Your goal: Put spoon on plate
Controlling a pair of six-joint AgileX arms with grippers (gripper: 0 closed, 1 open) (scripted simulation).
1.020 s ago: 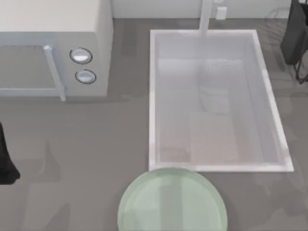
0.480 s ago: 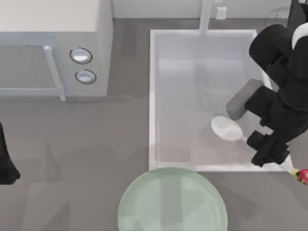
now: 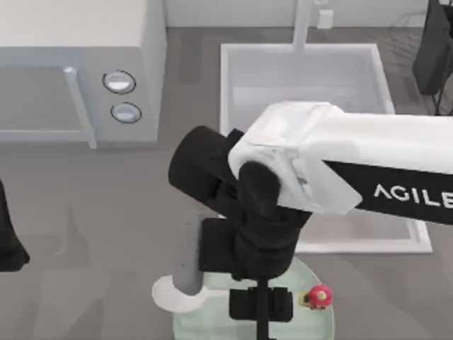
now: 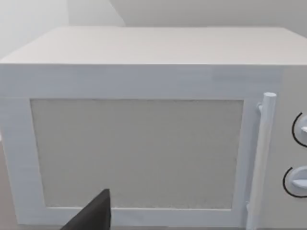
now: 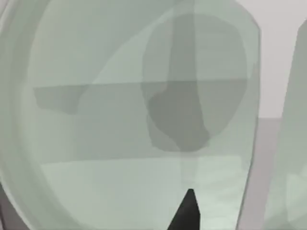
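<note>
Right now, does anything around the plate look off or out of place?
The spoon lies askew: its white bowl hangs over the plate's left rim, and its white handle runs across the plate under the gripper. The handle's red-and-yellow end sits over the plate.

Plate (image 3: 212, 319) half hidden under arm

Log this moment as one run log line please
right gripper: over plate, carrying spoon | spoon: bowl at plate's left rim | left arm: parked at table's left edge | step: spoon not yet released
</note>
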